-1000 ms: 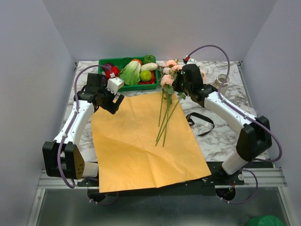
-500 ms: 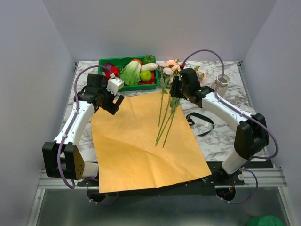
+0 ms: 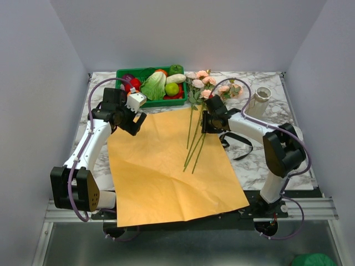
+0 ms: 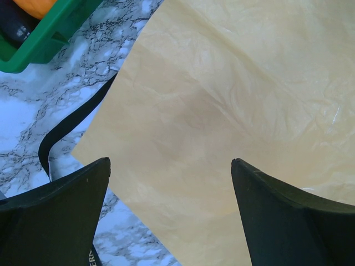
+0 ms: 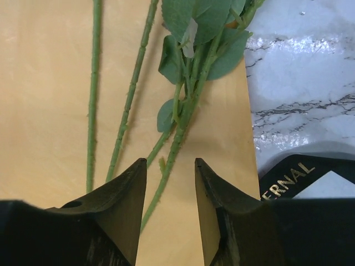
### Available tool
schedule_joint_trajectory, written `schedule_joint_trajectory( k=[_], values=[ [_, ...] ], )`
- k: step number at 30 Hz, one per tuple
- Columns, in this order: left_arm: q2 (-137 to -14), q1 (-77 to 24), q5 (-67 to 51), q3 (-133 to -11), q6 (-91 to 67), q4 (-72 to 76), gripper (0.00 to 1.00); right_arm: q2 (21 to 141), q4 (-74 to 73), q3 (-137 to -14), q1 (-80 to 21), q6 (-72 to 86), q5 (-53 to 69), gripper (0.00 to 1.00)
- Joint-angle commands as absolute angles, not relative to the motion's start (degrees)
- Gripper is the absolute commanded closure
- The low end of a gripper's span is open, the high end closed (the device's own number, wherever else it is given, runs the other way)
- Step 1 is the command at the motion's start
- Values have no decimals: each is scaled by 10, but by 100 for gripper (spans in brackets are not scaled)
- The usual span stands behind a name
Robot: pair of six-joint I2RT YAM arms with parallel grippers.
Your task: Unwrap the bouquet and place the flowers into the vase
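Right gripper (image 5: 171, 166) hovers low with jaws parted, one green stem of the flowers (image 3: 197, 83) running between its fingers, clear of both. The roses lie at the table's (image 3: 260, 160) 12 o'clock, stems across the orange paper sheet (image 3: 166, 166). The vase (image 3: 258, 101) is at 2 o'clock. Left gripper (image 4: 169, 166) gapes wide above the sheet's 11 o'clock corner.

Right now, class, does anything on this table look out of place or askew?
The orange paper sheet lies skewed, its near corners overhanging the front edge of the table. The black ribbon sprawls loose beside it. The vase looks tilted, though I cannot be sure.
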State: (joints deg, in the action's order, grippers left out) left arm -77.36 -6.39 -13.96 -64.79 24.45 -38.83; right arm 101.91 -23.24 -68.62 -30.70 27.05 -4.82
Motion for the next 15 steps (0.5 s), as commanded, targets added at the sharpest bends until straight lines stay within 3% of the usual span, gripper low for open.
schedule_joint_trajectory(
  k=[1, 8, 15],
  values=[
    [-769, -66, -134, -646, 250, -381, 1, 1063, -253, -720, -310, 273, -59, 54],
    [-774, -66, -130, -642, 263, -376, 1, 1100, -265, -722, -310, 285, -73, 59],
    [-788, -66, -131, -664, 262, -392, 1, 1122, -263, -727, -310, 292, -75, 72]
  ],
)
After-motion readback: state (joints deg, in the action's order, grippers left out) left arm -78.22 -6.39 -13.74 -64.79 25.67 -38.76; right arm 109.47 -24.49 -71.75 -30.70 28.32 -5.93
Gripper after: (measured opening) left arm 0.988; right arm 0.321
